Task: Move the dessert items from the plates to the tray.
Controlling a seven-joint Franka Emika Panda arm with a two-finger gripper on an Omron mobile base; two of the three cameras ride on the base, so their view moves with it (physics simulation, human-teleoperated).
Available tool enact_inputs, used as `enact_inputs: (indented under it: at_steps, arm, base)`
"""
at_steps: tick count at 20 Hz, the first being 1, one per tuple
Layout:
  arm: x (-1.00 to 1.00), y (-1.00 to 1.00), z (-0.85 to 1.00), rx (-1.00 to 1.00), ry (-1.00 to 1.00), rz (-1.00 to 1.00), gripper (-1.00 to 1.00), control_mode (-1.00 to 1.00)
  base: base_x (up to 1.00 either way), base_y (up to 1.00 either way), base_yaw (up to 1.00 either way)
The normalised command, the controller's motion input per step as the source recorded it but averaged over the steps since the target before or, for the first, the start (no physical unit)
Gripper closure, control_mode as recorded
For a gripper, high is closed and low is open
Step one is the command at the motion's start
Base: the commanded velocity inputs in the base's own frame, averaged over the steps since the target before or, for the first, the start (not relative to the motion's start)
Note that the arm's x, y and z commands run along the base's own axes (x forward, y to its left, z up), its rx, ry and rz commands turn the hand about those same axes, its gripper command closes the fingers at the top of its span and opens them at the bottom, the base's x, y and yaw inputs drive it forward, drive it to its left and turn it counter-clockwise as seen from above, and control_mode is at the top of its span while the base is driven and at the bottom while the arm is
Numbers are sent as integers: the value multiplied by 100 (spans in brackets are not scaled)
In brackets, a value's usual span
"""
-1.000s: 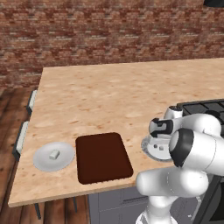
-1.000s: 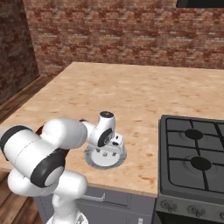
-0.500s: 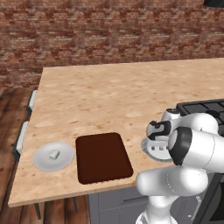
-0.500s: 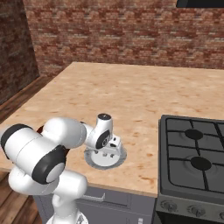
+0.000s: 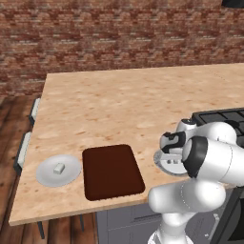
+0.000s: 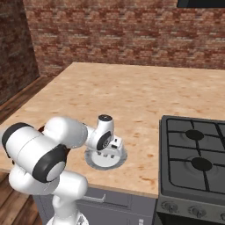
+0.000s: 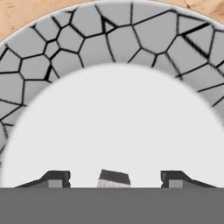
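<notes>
So far, nothing had been placed on the flat dark brown rectangular tray. The claw was spread open around a tiny whitish-grey cube on the crackle-patterned light-grey plate; an off-white rectangular block remained on the plain round plate.

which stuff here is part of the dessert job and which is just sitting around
Job:
- hand, low over the crackle-patterned plate, fingers open either side of the small cube
- plain plate with the pale block on it
- tray, nothing on it yet

Just there:
- stove
- counter
- brick wall
</notes>
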Motion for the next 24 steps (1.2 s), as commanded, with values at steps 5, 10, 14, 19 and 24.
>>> enact_inputs:
  at_steps: [5,10,14,19,24]
  arm:
    - [0,0,0,0,0,0,100,-100]
    - [0,10,16,0,0,-1,100,-100]
    - [0,49,61,0,0,-6,100,-100]
    - [0,89,77,0,0,-7,100,-100]
    - [0,100,29,0,0,-7,100,-100]
  base:
    - [0,0,0]
    - [0,0,0]
    - [0,0,0]
    - [0,0,0]
    - [0,0,0]
